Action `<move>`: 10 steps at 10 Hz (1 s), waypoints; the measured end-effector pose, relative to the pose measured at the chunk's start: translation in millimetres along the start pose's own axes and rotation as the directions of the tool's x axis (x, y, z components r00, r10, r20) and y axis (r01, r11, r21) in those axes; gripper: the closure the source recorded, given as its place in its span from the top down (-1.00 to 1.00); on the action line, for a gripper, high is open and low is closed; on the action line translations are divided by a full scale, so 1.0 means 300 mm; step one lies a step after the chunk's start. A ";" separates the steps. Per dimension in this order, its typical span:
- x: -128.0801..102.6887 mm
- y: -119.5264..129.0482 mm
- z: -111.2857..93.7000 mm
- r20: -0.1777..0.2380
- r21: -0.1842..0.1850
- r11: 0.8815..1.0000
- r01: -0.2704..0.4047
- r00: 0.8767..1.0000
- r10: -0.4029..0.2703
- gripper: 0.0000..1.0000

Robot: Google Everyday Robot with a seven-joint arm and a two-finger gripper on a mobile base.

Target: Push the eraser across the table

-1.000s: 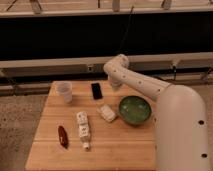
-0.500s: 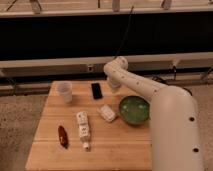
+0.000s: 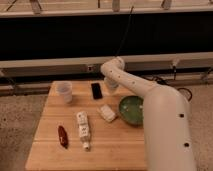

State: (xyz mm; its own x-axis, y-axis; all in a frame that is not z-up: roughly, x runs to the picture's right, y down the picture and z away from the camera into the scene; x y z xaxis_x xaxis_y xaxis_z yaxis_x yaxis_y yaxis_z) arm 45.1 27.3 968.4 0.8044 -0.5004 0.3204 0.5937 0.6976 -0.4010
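The eraser (image 3: 96,90), a small flat black block, lies near the far edge of the light-wood table (image 3: 55,125), between the clear cup (image 3: 64,92) and my arm. My gripper (image 3: 111,86) hangs from the white arm just right of the eraser, low over the table's far edge. A small gap shows between it and the eraser.
A green bowl (image 3: 131,109) sits at the right side under my arm. A whitish wrapped block (image 3: 106,113) lies left of the bowl. A white bottle (image 3: 83,129) lies on its side mid-table, and a red-brown object (image 3: 63,136) lies near the front left.
The arm has swung left and forward, bringing the gripper down closer to the eraser's right side. The eraser and other objects have not moved.
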 end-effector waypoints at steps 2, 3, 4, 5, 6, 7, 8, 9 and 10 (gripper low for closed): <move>-0.023 -0.019 0.009 0.010 -0.001 1.000 0.026 1.000 -0.026 -0.97; -0.024 -0.022 0.017 0.011 -0.009 0.999 0.045 0.999 -0.045 -0.97; -0.054 -0.043 0.026 0.019 -0.009 0.998 0.068 0.998 -0.068 -0.97; -0.080 -0.066 0.033 0.023 -0.007 0.996 0.093 0.995 -0.092 -0.97; -0.095 -0.081 0.040 0.027 -0.005 0.994 0.112 0.993 -0.112 -0.97; -0.099 -0.090 0.042 0.027 -0.006 0.991 0.131 0.991 -0.131 -0.97; -0.111 -0.095 0.047 0.031 -0.010 0.989 0.149 0.988 -0.148 -0.97; -0.138 -0.116 0.053 0.037 -0.007 0.985 0.175 0.984 -0.174 -0.97; -0.165 -0.136 0.055 0.041 -0.004 0.979 0.202 0.979 -0.202 -0.97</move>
State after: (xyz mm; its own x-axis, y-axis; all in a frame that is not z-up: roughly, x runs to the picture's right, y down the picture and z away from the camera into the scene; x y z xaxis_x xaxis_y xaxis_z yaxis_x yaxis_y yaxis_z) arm -19.4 32.2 983.1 0.6664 -0.6096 0.4293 0.7441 0.5799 -0.3317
